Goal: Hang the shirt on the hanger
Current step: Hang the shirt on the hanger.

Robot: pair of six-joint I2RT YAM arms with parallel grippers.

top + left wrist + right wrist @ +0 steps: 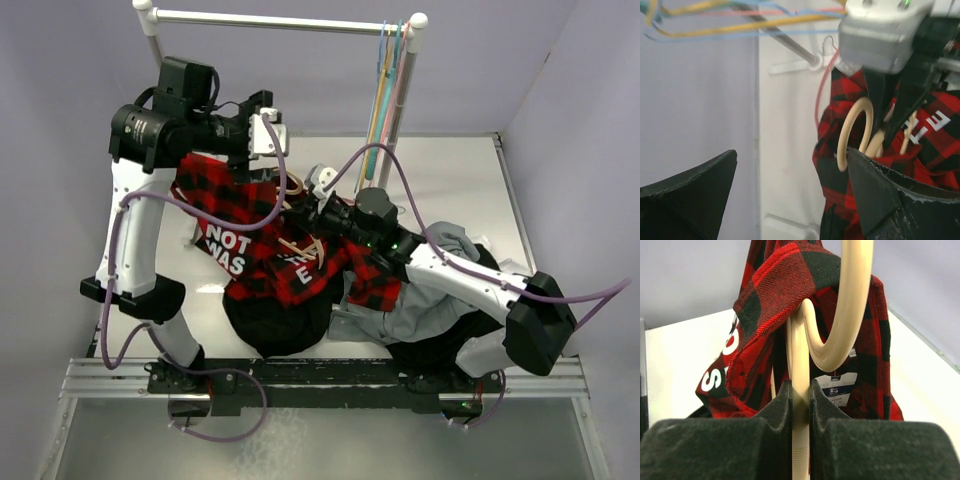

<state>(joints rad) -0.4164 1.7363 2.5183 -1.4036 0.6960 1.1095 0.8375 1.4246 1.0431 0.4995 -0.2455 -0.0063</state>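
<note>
The red-and-black plaid shirt hangs in the air above the table, draped over the beige hanger. My right gripper is shut on the hanger's stem just below its curved hook, with the shirt's collar and label behind it. My left gripper is open, raised at the shirt's upper edge with nothing between its fingers. One of them lies just in front of the hook. From above, the left gripper sits above the shirt's upper edge and the right gripper at its collar.
A white clothes rack stands at the back with several coloured hangers on its right end. A grey garment and a black garment lie on the table under the shirt, near the arm bases.
</note>
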